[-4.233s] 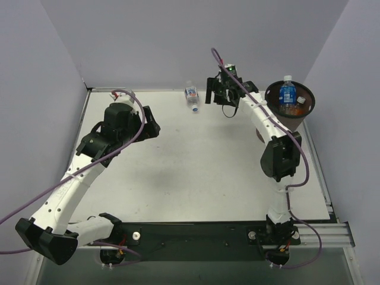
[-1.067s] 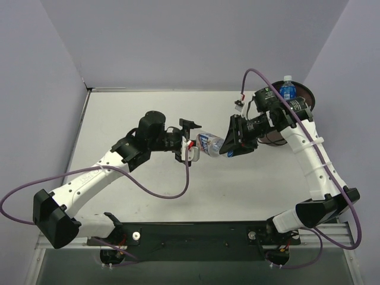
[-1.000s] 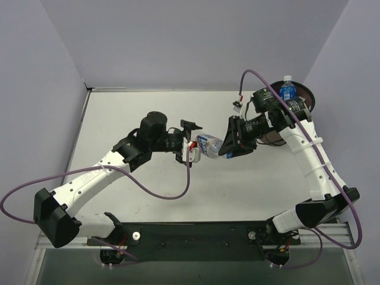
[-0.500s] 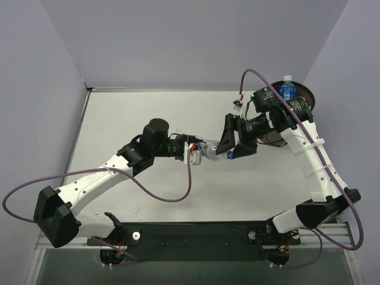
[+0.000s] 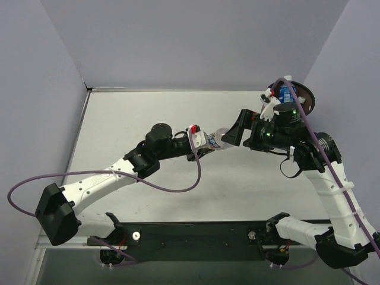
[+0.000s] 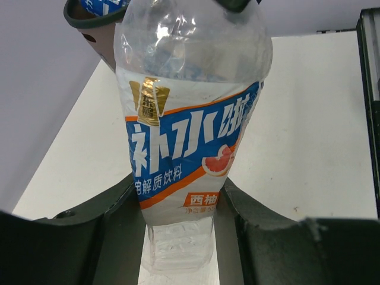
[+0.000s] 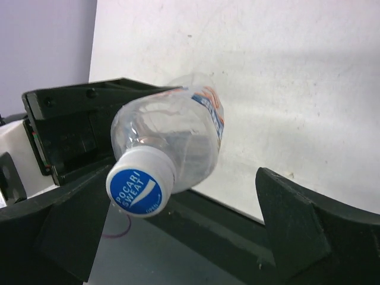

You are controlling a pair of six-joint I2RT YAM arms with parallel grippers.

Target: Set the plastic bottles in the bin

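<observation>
A clear plastic bottle with a white-blue label [image 5: 209, 140] [image 6: 189, 127] hangs above the table's middle, and my left gripper [image 5: 197, 142] [image 6: 181, 237] is shut on its lower end. Its blue-and-white cap [image 7: 140, 189] points at my right gripper [image 5: 236, 134] [image 7: 178, 228], which is open. That gripper's fingers stand wide on either side of the cap without touching it. The brown bin [image 5: 308, 97] [image 6: 83, 21] stands at the far right corner with a blue-labelled bottle [image 5: 287, 92] in it. My right arm partly hides the bin.
Grey walls close in the table at the back and on both sides. A black rail [image 5: 196, 228] runs along the near edge between the arm bases. The purple cables of both arms loop over the table.
My left gripper has shut on the bottle's lower end. My right gripper has let go of it, opened wide and drawn back to the right.
</observation>
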